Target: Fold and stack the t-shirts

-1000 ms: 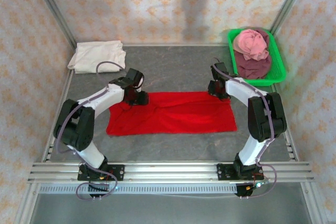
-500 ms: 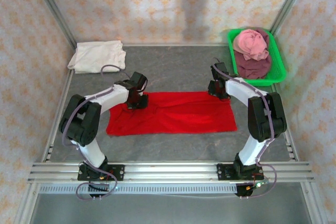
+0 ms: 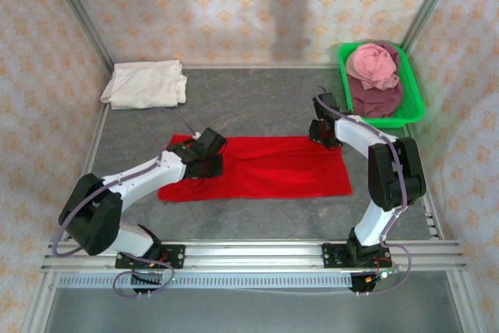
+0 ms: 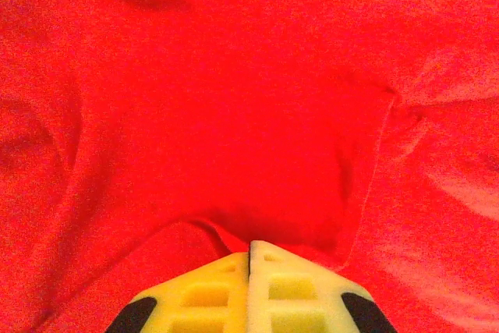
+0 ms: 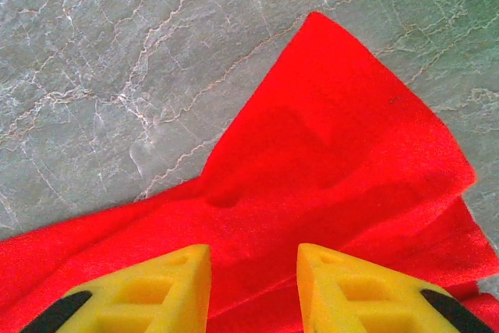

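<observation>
- Top view: red shirt (image 3: 265,168) lies flat, spread as a wide strip mid-table, just toward 6 o'clock from centre.
- Left gripper (image 3: 210,164) is down on the shirt near its 9 o'clock end, midway between the far and near edges. The arm reaches in low from 7 o'clock.
- Right gripper (image 3: 321,138) sits at the shirt's 1 o'clock corner, pointing down.
- White shirt (image 3: 146,84) is folded at 10 o'clock on the table (image 3: 257,103), well apart from the red one.
- Green tray (image 3: 418,104) is at 2 o'clock. Pink shirt (image 3: 373,64) is bunched on top of maroon shirt (image 3: 376,99) inside it.
- Left wrist: left gripper (image 4: 249,255) has its yellow fingers (image 4: 203,294) pressed together with no gap. A raised fold of red shirt (image 4: 234,115) runs right into the tips, but it is not pinched. A hem line curves off toward 3 o'clock, and wrinkles fan out at 9 o'clock.
- Right wrist: right gripper (image 5: 253,253) is part open, with a clear gap between its fingers (image 5: 171,286). Red shirt (image 5: 335,130) lies under the gap, nothing clamped, and I can't tell if the tips touch cloth. The shirt corner points to 12 o'clock, with layered edges at 4 o'clock. Bare grey table (image 5: 117,52) runs from 9 to 12 o'clock.
</observation>
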Motion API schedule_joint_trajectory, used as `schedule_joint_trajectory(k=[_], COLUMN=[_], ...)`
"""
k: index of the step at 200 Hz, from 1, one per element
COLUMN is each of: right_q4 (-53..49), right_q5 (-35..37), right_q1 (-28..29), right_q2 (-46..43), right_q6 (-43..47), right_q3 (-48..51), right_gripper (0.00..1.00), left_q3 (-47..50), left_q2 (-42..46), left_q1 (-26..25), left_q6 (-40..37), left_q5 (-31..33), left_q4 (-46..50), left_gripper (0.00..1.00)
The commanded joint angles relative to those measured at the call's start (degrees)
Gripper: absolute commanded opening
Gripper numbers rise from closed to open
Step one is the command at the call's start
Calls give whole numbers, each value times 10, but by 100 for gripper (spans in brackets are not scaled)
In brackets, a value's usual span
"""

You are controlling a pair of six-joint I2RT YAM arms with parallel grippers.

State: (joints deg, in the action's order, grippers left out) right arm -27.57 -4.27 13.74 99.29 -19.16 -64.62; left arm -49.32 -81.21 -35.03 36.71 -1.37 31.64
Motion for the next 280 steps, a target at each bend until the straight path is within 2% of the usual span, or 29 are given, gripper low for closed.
schedule_joint_trajectory(k=[1,59,88,107,118,131,148,155,172,190,204,228,242,280], right_q4=[-4,7,10,11,14,15,14,15,15,15,16,16,19,16], right_q5=[18,18,21,21,19,18,17,19,24,26,25,27,30,36], right_q1=[3,3,2,2,2,2,2,2,2,2,2,2,2,2], right_q2=[7,19,22,19,16,13,6,2,-6,-10,-11,-17,-21,-16], right_q6=[11,11,16,18,19,19,19,19,18,14,10,5,3,6], right_q3=[1,3,3,5,8,11,15,18,24,27,27,32,37,33], right_gripper=[35,35,35,35,36,36,36,36,36,36,36,36,37,37], left_q3=[4,-8,-43,-66,-56,-37,-15,-19,-48,-84,-114,-148,-153,-162], left_q2=[14,-7,-39,-40,-22,14,61,71,65,20,-28,-105,-134,-184], left_q1=[-40,-182,-254,-278,-277,-252,-184,-156,-79,5,44,85,100,102], left_q6=[45,112,115,121,122,117,71,50,-6,-66,-109,-152,-162,-195], left_q5=[43,104,141,172,183,188,133,120,94,46,26,-4,-26,-72], left_q4=[20,11,27,62,65,57,15,16,45,69,91,116,116,103], left_gripper=[0,2,5,5,11,23,37,38,33,26,22,15,13,8])
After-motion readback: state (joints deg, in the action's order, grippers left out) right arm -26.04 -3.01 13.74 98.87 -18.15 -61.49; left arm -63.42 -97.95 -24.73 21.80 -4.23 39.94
